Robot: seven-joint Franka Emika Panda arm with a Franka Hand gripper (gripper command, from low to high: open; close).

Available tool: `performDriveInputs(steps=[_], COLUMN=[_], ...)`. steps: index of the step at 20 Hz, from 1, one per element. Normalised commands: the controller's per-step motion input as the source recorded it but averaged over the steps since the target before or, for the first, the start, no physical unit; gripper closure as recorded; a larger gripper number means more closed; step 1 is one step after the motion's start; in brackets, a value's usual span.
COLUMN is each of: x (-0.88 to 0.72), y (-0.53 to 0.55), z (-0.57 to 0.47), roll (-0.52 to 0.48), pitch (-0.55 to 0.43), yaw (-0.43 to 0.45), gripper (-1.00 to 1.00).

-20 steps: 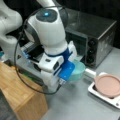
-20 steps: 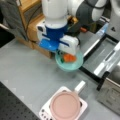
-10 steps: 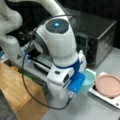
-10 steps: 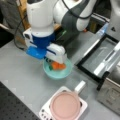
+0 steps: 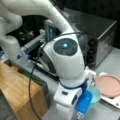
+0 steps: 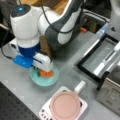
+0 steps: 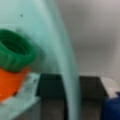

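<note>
Gripper (image 6: 42, 71): in a front view, holding a teal bowl (image 6: 45, 77) above the grey bench (image 6: 67, 75), its tip at the rim, an orange carrot-like toy (image 6: 47, 73) with a green end lying in the bowl; the fingers are shut on the rim, though the white wrist housing hides them. Against the frames of a second and half a second ago, the arm has swung toward this view's left and come down, the bowl travelling with it across the bench to a spot just above the pink plate (image 6: 65, 106), which sits on a white square base with a handle. To this view's right: a black tray (image 6: 100, 60) and a metal appliance beyond it, well apart from the bowl. In a front view from the opposite side, the gripper itself is hidden behind the arm's white body; the teal bowl (image 5: 96, 93) shows beside the blue wrist part, just beside the pink plate (image 5: 110, 85); a wooden box (image 5: 17, 90) stands at this view's left, a dark oven-like appliance (image 5: 100, 40) behind. Wrist view: the teal bowl (image 7: 60, 50) fills the frame, its rim curving through the middle, the orange toy (image 7: 10, 80) with its green ribbed cap (image 7: 15, 53) inside at left; no fingers distinguishable.
</note>
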Motion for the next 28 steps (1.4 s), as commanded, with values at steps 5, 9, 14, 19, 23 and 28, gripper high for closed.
performDriveInputs(steps=[5,9,14,19,23,28], x=[0.38,0.41,0.4,0.32,0.28,0.28], y=[-0.21,-0.21,-0.2,-0.14,-0.11,-0.11], z=[0.0,-0.02,-0.03,0.02,0.05,0.07], roll=[-0.093,-0.079,-0.06,-0.039,-0.036,-0.01], pitch=[0.177,0.155,0.127,0.132,0.117,0.115], yaw=[0.127,0.126,0.126,0.118,0.104,0.102], gripper=[1.0,1.0,1.0,1.0,-1.0,-1.0])
